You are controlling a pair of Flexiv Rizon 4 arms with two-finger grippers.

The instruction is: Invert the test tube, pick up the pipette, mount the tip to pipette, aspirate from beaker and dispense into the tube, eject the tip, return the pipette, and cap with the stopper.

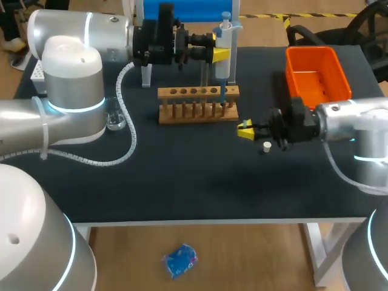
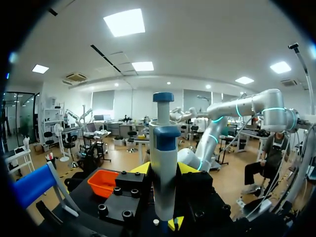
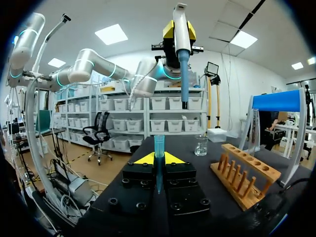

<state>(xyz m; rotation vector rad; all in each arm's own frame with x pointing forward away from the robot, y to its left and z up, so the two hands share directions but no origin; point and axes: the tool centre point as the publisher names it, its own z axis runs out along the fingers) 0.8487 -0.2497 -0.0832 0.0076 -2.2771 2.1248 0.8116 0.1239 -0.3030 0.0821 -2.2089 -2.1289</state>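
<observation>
My left gripper [image 1: 221, 54] is shut on the white and blue pipette [image 1: 224, 48], holding it upright above the right end of the wooden tube rack [image 1: 199, 104]. In the left wrist view the pipette [image 2: 164, 163] stands between the fingers [image 2: 141, 169]. My right gripper [image 1: 245, 130] hovers low over the table in front of the rack's right end, shut on a blue pipette tip [image 3: 159, 147] that points down. From the right wrist view the pipette [image 3: 180, 44] hangs high ahead of the tip. A small white stopper [image 1: 267, 145] lies beside the right gripper. The glass beaker [image 1: 115, 119] stands at the left.
An orange bin [image 1: 316, 76] sits at the back right of the black table [image 1: 200, 182]. The blue pipette stand [image 1: 182, 12] rises behind the rack. The beaker [image 3: 201, 145] and the rack [image 3: 244, 173] lie ahead of the right gripper.
</observation>
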